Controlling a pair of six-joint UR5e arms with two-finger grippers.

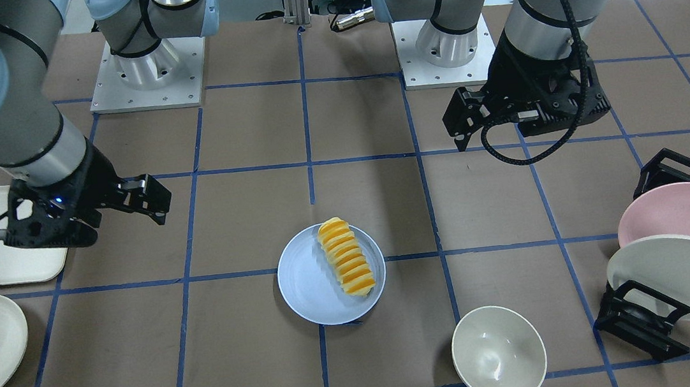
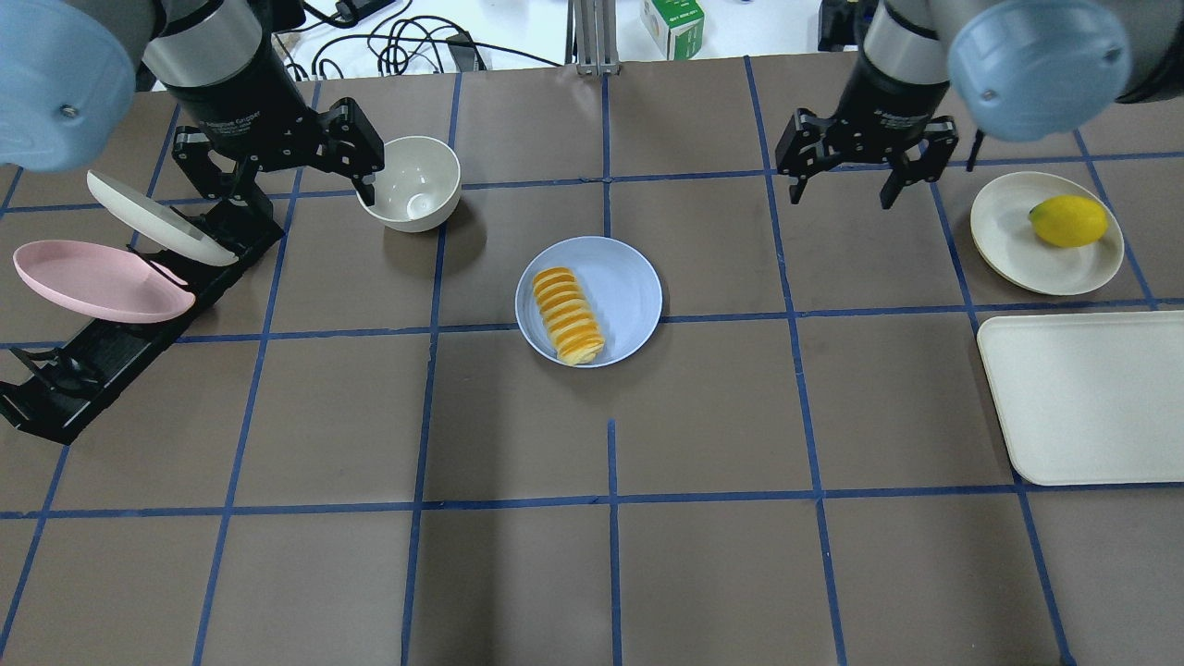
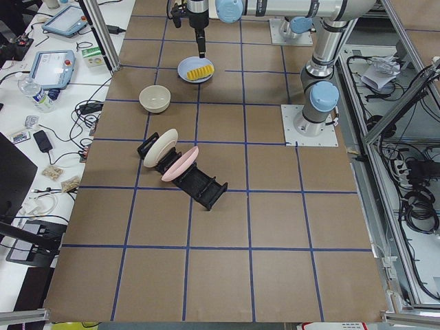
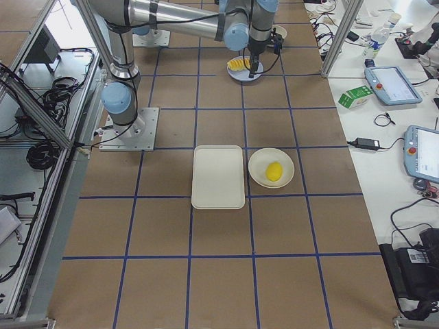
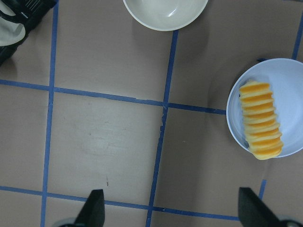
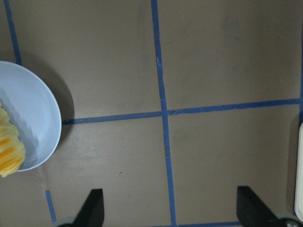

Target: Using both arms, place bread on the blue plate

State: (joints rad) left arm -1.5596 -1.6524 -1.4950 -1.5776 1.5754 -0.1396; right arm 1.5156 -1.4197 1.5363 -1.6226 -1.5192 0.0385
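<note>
The bread [image 2: 566, 314] lies on the blue plate [image 2: 624, 287] at the table's middle, along the plate's left side in the overhead view. It also shows from the front, bread [image 1: 346, 256] on plate [image 1: 307, 287]. My left gripper [image 2: 277, 171] is open and empty, raised beyond and to the left of the plate, well away from a white bowl. My right gripper [image 2: 846, 185] is open and empty, raised beyond and to the right of the plate. The left wrist view shows the bread [image 5: 261, 119] on the plate [image 5: 291, 90]. The right wrist view shows the plate's edge [image 6: 33, 113].
A white bowl [image 2: 412, 180] stands well away from my left gripper's finger. A black rack [image 2: 102, 356] at the left holds a pink plate [image 2: 92, 277] and a cream plate [image 2: 157, 217]. At the right are a lemon [image 2: 1068, 220] on a cream plate [image 2: 1013, 254] and a cream tray [image 2: 1091, 398].
</note>
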